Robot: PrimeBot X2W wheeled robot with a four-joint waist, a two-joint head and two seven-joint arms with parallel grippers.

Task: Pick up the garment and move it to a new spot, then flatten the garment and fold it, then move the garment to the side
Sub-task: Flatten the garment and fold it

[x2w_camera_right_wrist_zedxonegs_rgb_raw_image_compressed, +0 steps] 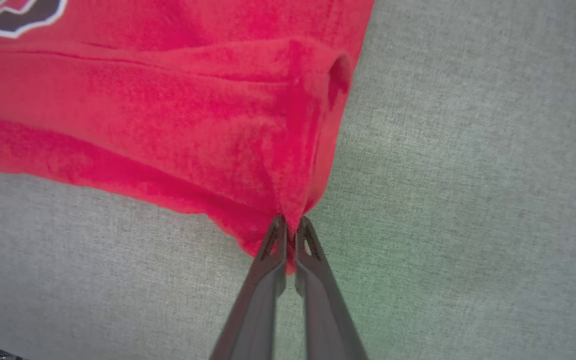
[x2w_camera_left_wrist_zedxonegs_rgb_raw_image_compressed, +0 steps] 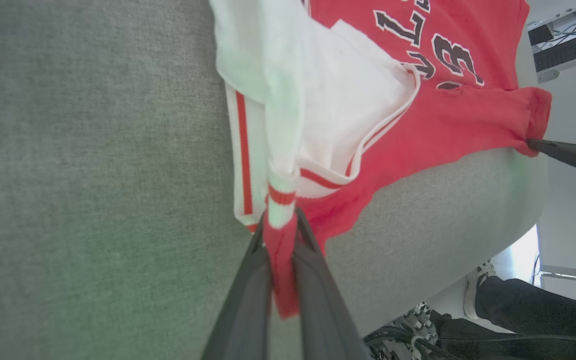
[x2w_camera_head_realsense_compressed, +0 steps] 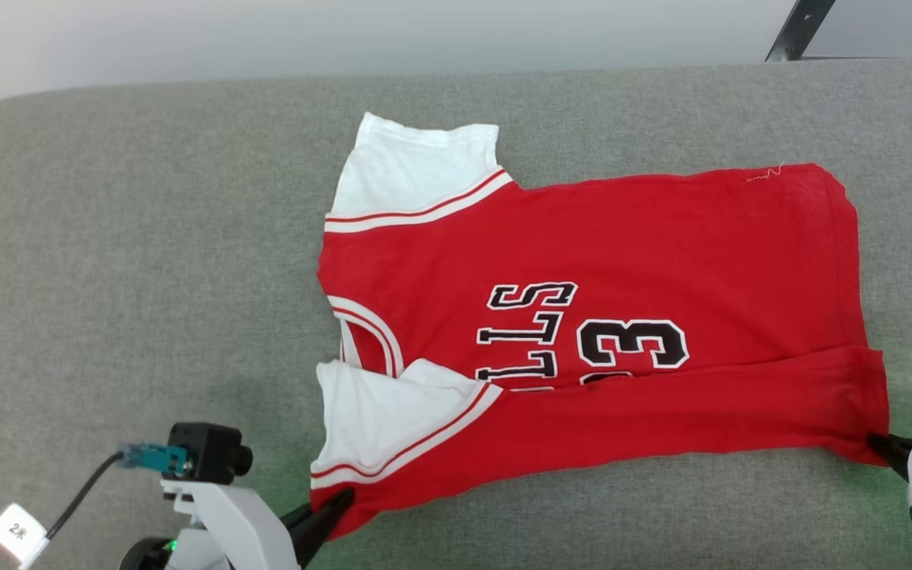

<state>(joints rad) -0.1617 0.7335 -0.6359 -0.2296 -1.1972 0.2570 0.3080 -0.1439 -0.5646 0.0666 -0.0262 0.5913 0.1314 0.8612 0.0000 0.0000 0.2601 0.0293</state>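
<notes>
The garment, a red jersey with white sleeve ends and black lettering with a "3", lies spread on the grey cushioned surface, neck to the left. Its near long edge is folded over the lettering. My left gripper is shut on the near left corner by the white sleeve; the left wrist view shows red and white cloth pinched between the fingers. At the near right hem corner my right gripper is shut, with red cloth caught between its fingertips.
The grey surface's far edge runs across the top, with a dark pole beyond it at the right. In the left wrist view a person's shoes and dark trouser legs stand on the floor past the surface's edge.
</notes>
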